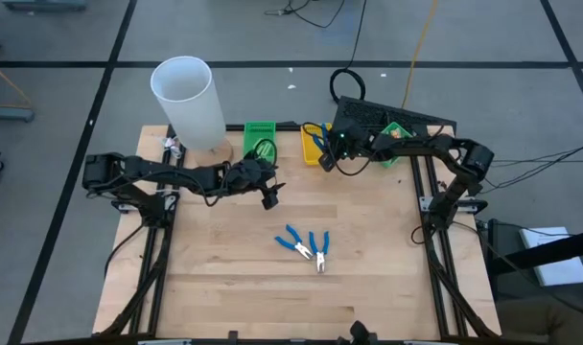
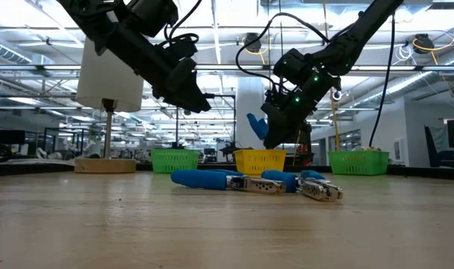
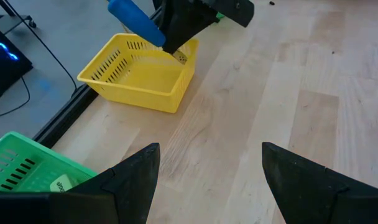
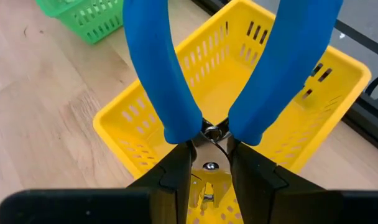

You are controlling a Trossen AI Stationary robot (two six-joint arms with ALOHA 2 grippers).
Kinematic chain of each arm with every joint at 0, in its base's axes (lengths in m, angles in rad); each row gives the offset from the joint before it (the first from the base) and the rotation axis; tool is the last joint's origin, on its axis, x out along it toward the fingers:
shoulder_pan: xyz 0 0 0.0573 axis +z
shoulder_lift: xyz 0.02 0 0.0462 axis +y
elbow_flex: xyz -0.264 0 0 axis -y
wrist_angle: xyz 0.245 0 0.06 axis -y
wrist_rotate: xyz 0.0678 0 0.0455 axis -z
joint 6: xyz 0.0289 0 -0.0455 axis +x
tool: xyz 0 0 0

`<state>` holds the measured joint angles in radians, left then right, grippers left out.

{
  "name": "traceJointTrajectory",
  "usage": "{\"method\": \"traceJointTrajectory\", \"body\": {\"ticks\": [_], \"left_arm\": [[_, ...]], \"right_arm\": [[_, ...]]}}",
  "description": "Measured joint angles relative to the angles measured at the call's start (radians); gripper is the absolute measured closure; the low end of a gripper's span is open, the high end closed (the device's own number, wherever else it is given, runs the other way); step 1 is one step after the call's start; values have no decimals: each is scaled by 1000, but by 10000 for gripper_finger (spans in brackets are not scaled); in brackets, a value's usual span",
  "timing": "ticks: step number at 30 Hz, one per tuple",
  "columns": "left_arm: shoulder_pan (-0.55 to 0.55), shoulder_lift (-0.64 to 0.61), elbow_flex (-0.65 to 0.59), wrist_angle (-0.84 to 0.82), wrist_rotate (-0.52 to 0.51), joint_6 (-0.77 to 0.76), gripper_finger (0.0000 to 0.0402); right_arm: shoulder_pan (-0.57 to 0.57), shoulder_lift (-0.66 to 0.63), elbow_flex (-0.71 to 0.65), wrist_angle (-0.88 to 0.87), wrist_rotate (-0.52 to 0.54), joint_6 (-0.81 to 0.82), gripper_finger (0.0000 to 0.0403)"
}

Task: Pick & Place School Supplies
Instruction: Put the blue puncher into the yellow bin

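Blue-handled pliers (image 4: 207,81) hang in the right gripper (image 4: 209,171), pinched at the metal pivot between the two dark fingers, handles splayed away from the wrist. Held directly above the yellow bin (image 4: 338,81); judged to be the drop position, tool carried nose-down so it falls inside the slotted walls rather than across the rim. Release not yet made. In the left wrist view the same tool shows one blue handle (image 3: 136,22) poking out over the yellow bin's far wall.

Left gripper (image 3: 204,177): jaws spread wide, nothing between them, hovering over bare table on the side of the yellow bin toward the green bin (image 1: 261,134). Reads as waiting, kept clear of the right arm's drop.

Two more pairs of pliers (image 1: 306,246) lie on the wood (image 1: 368,249) well apart from the yellow bin, toward the near edge of the table, touching or overlapping each other. Low view: blue grips, short bright metal noses, lying flat.

Pliers' look: smooth, rounded, curved blue grips meeting at a small rivet; metal head short and narrow. Grips likely slippery, hence the hold at the pivot.

White cylinder (image 1: 189,101) stands beyond the green bin from the yellow one. A second green bin (image 1: 395,134) sits on the yellow bin's other side, under the right arm.
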<state>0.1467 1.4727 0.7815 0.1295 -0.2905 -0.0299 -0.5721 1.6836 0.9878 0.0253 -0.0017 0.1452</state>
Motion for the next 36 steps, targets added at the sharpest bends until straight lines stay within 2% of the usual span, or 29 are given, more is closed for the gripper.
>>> {"method": "traceJointTrajectory", "body": {"ticks": [13, 25, 36], "left_arm": [[0, 0, 0, -5, 0, 0, 117], [0, 0, 0, -12, 0, -4, 117], [0, 0, 0, -32, 1, -6, 117]], "right_arm": [[5, 0, 0, -1, 1, 0, 312], [5, 0, 0, 7, 0, -15, 281], [5, -2, 0, 83, -27, -15, 287]]}}
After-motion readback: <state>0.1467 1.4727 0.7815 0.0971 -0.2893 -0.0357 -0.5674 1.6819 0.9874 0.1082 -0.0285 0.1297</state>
